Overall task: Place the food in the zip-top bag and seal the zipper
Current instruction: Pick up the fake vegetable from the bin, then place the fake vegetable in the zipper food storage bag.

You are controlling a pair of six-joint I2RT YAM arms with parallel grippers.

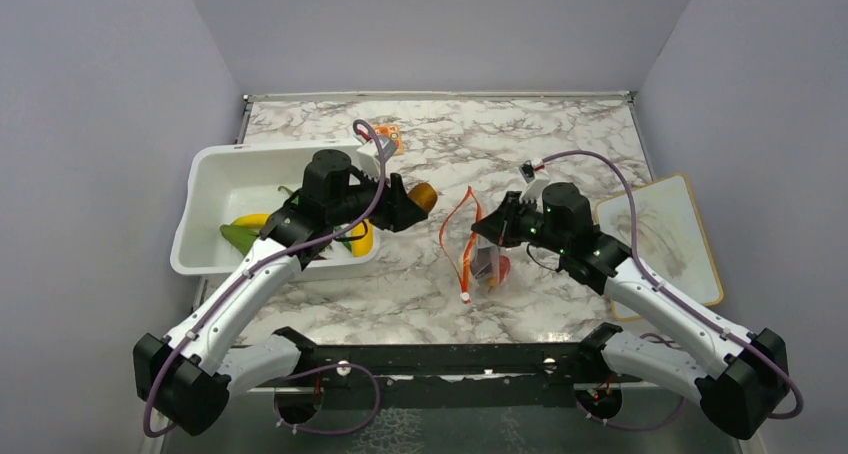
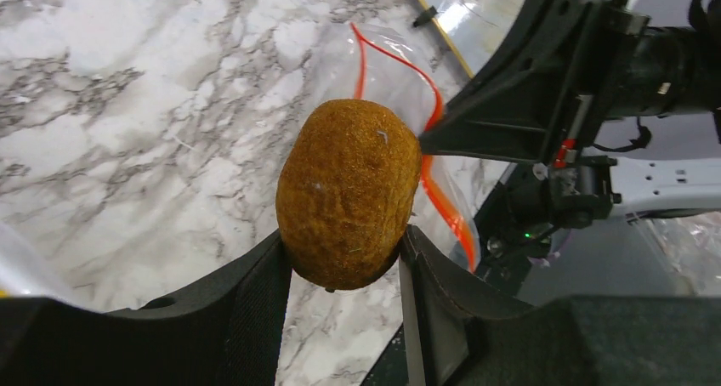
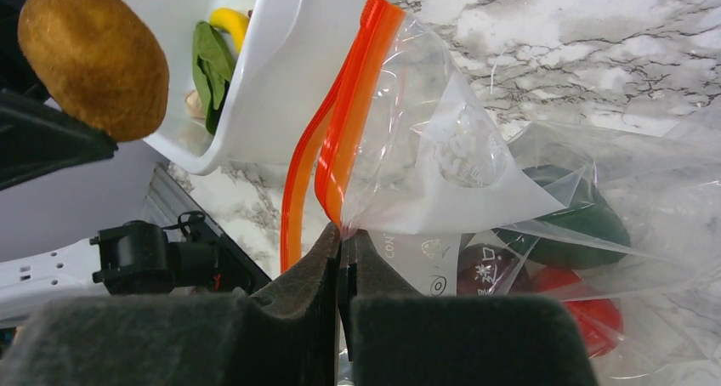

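Observation:
My left gripper [image 1: 418, 200] is shut on a brown-orange lump [image 2: 349, 192], held above the table just left of the bag; the lump also shows in the top view [image 1: 424, 194] and the right wrist view [image 3: 93, 59]. My right gripper [image 3: 343, 233] is shut on one side of the zip-top bag [image 3: 442, 161], pinching it just below the orange-red zipper [image 3: 353, 105]. The bag's mouth [image 1: 458, 236] gapes open toward the left. A dark green food [image 3: 578, 220] and a red food [image 3: 587, 314] lie inside the bag. The zipper's white tab [image 1: 465, 298] hangs at the near end.
A white tub [image 1: 215, 164] stands at the left with a yellow banana [image 1: 250, 220], green leaves [image 1: 238, 238] and more food in it. A flat board [image 1: 665, 234] lies at the right. A small orange item [image 1: 390, 137] lies beyond the tub.

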